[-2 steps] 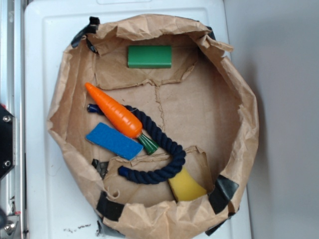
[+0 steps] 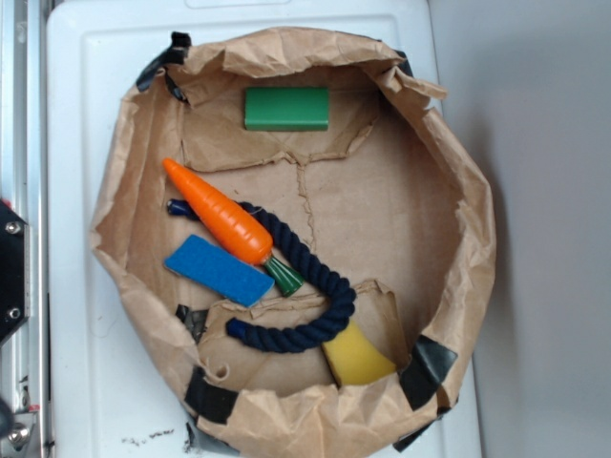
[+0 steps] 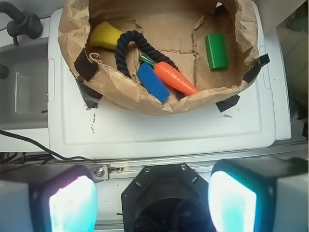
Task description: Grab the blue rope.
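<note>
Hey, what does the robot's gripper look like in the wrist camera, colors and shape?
The gripper shows two broad fingers, blurred by closeness, with pale cyan-white glowing faces framed in dark grey. Between them sits a black, roughly octagonal mount with small screws along its top edge. A thin black cable runs in from the left below the white lid. No markings are readable.

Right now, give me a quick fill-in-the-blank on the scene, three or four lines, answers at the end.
1. The orange carrot lies across the blue ____.
2. The green block is the only item touching ____ of the others.
3. In the wrist view the gripper is ____, with a wide gap between its fingers.
4. Everything sits inside a brown ____ basin.

Answers: rope; none; open; paper
</note>
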`<act>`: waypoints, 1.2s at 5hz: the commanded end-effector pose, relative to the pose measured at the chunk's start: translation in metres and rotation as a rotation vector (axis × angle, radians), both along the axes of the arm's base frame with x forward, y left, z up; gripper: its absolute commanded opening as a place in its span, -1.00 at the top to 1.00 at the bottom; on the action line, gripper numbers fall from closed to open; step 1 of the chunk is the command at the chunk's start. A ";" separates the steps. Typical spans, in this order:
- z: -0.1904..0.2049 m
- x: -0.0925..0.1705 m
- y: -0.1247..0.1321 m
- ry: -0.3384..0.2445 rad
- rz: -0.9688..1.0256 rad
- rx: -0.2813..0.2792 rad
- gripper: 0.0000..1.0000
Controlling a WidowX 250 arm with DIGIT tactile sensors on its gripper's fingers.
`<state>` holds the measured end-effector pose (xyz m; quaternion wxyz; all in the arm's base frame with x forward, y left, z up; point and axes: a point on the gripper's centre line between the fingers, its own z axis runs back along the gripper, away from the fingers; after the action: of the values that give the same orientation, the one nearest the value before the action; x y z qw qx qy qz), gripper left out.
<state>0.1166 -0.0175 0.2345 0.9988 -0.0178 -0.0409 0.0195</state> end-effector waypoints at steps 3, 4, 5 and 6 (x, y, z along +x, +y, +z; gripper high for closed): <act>-0.027 0.128 -0.013 -0.064 0.063 -0.055 -1.00; -0.027 0.128 -0.013 -0.064 0.063 -0.055 -1.00; -0.027 0.128 -0.013 -0.064 0.063 -0.055 -1.00; -0.027 0.128 -0.013 -0.064 0.063 -0.055 -1.00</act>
<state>0.2387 -0.0353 0.1917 0.9974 -0.0414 -0.0430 0.0406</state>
